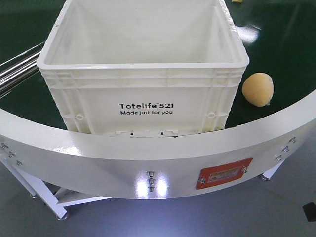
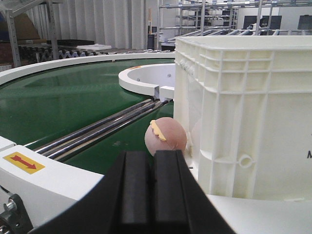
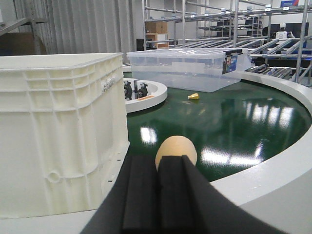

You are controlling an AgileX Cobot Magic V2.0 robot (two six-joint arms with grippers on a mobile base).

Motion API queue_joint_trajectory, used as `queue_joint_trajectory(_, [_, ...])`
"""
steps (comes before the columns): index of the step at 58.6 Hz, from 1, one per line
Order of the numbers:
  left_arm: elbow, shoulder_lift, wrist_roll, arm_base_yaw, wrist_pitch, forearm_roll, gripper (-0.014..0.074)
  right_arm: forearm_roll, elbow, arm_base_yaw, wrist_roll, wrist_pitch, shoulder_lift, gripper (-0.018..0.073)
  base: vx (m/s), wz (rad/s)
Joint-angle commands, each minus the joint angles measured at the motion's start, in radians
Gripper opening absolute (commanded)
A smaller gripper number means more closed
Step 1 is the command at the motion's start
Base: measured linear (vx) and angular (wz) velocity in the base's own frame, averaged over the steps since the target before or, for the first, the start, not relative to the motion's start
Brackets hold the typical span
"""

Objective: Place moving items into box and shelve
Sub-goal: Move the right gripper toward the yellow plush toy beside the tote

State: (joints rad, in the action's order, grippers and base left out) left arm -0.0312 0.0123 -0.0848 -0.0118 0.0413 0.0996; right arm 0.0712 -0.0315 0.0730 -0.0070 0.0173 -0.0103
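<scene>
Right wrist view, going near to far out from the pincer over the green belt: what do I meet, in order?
pincer → yellow fruit → small yellow piece → clear lidded bin → metal racks

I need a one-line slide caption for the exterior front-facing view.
White Totelife crate on the green belt, a yellow-orange fruit beside it.
</scene>
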Motion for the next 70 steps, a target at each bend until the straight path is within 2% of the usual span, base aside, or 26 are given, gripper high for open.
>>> queue_joint_trajectory(1, [-0.026, 0.015, -0.004, -0.004, -0.080, -0.008, -0.0022, 0.004, -0.018, -0.001, -0.003, -0.087, -0.015, -0.0015, 0.00, 0.00])
queue_joint_trajectory(39, [-0.026, 0.015, -0.004, -0.004, -0.081, -0.008, -0.0022, 0.004, -0.017, -0.001, -0.003, -0.088, -0.015, -0.0015, 0.00, 0.00])
queue_joint_trajectory(52, [0.017, 0.015, -0.010, -0.004, -0.140, -0.012, -0.0022, 0.002, 0.003, -0.001, 0.007, -0.134, -0.015, -0.0015, 0.00, 0.00])
queue_joint_trajectory(59, [0.150, 0.012, -0.017, -0.004, -0.087, -0.029, -0.0022, 0.006, 0.096, -0.001, 0.007, -0.057, -0.014, -0.0015, 0.00, 0.00])
queue_joint_trajectory(70, [0.426, -0.058, -0.017, -0.004, 0.159, -0.026, -0.0022, 0.015, 0.319, -0.001, -0.017, 0.137, 0.037, -0.0015, 0.00, 0.00])
